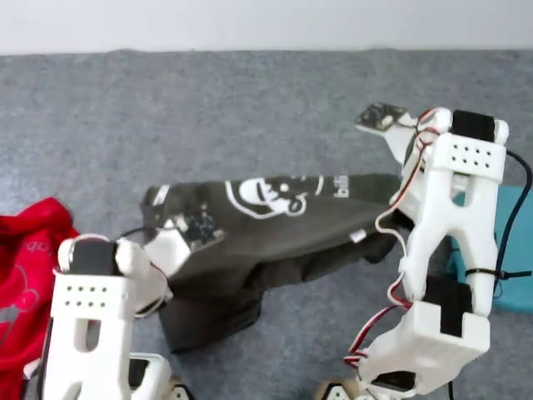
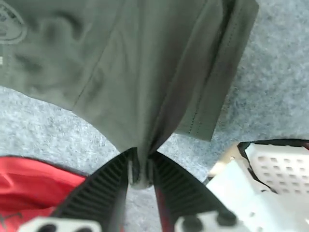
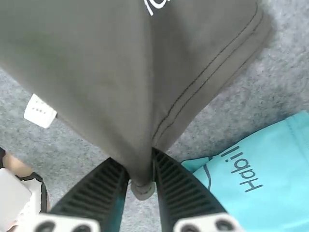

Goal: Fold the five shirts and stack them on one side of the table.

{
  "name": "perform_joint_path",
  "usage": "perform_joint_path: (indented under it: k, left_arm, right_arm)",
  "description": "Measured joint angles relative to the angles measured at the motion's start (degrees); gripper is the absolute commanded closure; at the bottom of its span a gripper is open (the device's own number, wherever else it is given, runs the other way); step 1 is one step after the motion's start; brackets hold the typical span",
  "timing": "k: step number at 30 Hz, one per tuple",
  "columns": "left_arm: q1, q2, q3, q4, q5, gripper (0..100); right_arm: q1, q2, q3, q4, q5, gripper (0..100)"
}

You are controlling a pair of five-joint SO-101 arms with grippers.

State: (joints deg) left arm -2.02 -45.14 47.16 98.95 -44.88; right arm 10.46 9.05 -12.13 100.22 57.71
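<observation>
The dark olive-grey cotton shirt with a white cartoon print [image 1: 275, 221] hangs stretched between the two arms. Its printed upper part is lifted, while its lower folds trail down onto the grey felt-covered desk [image 1: 250, 108].

The left end effector [image 2: 141, 169] is closed tight on a gathered pinch of the shirt's fabric, with the cloth fanning away from its black ribbed fingers [image 2: 108, 186]. The right end effector [image 3: 141, 176] is clamped just as tightly on a bunched edge near a stitched hem.

A crumpled red shirt [image 1: 25, 267] lies on the desk just beside the left arm. A light teal shirt with dark lettering [image 3: 251, 188] lies flat on the desk near the right arm, partly behind it in the high view.

By my reading the task is at an early stage. The dark shirt is mid-handling and not yet laid into a neat fold. The red one looks unfolded. Whether the teal one is already folded I cannot tell. Three shirts can be counted here, and no stack has been built, so most of the folding and all of the stacking appear to remain.
</observation>
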Motion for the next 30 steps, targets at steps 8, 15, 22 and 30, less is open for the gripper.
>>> perform_joint_path:
  k: [8, 15, 22, 30]
  left_arm:
    - [5.27, -3.34, 4.04, 0.0, -4.22, 99]
    - [9.85, -3.52, 4.04, 0.0, -4.22, 98]
    - [9.93, -3.96, 4.04, 0.0, -4.22, 87]
    - [3.25, -3.96, -4.31, 0.0, -0.18, 79]
  right_arm:
    - [0.35, 0.0, 0.0, 0.0, 0.0, 98.9]
    - [1.76, 0.53, 0.0, -0.09, 0.0, 98.7]
    - [1.76, 0.53, 0.0, 0.26, 0.0, 86.1]
    - [1.85, -1.58, 0.0, 0.26, 0.0, 74.9]
